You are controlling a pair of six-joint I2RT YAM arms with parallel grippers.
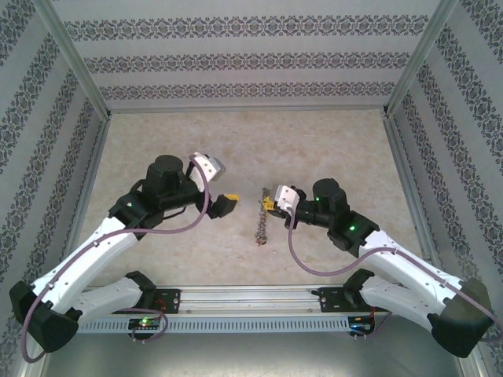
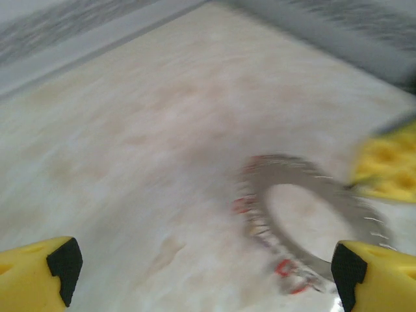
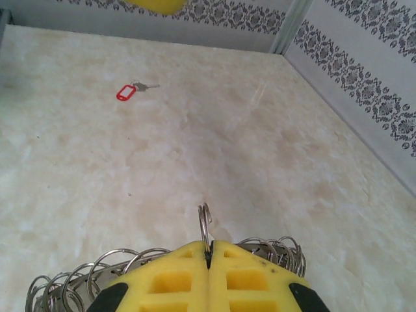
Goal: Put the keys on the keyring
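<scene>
Right gripper [image 3: 208, 255] clamped shut on the keyring [image 2: 294, 173] over the middle of the tabletop [image 1: 330, 149], small metal rings bunched on it; left gripper [image 2: 208, 268] wide open and empty, ring just ahead-right of its fingers [image 2: 39, 276]; loose red-tagged key [image 3: 132, 91] lies out toward the left edge, so left arm looks nearer.

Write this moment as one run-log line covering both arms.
left fingers: open, empty | right fingers: shut on keyring | small metal rings: many on keyring | red-tagged key: loose on table

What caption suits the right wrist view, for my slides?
Right gripper shut on the keyring; a red-tagged key lies apart on the table.
</scene>
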